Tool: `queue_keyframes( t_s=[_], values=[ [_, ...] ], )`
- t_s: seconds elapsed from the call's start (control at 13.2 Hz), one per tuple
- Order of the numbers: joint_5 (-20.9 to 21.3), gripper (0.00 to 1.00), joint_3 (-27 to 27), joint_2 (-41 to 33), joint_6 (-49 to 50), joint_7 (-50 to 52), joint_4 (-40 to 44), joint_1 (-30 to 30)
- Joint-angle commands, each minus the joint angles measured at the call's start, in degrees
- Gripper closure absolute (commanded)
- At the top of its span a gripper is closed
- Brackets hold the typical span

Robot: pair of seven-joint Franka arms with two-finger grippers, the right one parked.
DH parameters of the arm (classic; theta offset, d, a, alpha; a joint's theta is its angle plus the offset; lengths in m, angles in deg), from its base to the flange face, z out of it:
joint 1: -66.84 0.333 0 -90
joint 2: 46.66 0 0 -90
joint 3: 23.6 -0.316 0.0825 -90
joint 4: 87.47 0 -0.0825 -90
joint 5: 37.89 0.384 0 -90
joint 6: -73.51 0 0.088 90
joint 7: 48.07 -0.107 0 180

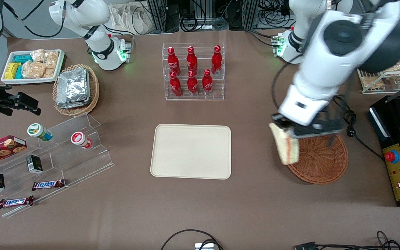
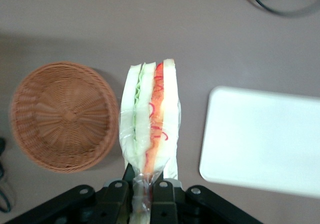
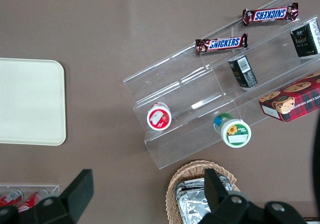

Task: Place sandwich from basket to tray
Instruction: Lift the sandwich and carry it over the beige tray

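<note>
Front view: gripper (image 1: pixel 288 131) clamped on sandwich (image 1: pixel 286 145), lifted over the basket (image 1: pixel 321 159) rim on the side toward the tray (image 1: pixel 191 151), probably for carrying across.

Wrist view: 2 fingers (image 2: pixel 162 190) pinching the wrapper tail of the sandwich (image 2: pixel 151 119), hanging between emptied basket (image 2: pixel 62 115) and bare tray (image 2: pixel 262 140).

Front cam: high, steep downward look over whole table (image 1: pixel 255 215), I face both arms. Left wrist cam: looks straight down along gripper (image 2: pixel 145 194), close on sandwich (image 2: pixel 150 119), with basket (image 2: pixel 62 116) and tray (image 2: pixel 265 139) to either side. Right wrist cam: downward, mid height, over parked arm's end. All three views share tray.
</note>
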Motion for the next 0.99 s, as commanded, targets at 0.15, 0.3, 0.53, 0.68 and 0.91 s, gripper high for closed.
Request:
queue_keyframes(
  t_s=[0.15,0.3,0.53,0.68,0.91],
  values=[
    [1.1,1.0,-0.8,18.6,-0.9,-2.0,13.2,-9.0],
    [1.1,1.0,-0.3,24.5,-4.5,-2.1,14.9,-9.8],
    [1.3,1.0,-0.2,30.6,-11.4,2.3,14.7,-10.9],
    [1.4,1.0,-0.2,32.5,-13.1,2.9,14.6,-10.9],
    [1.4,1.0,-0.2,33.7,-13.2,3.0,14.2,-10.9]
  ],
)
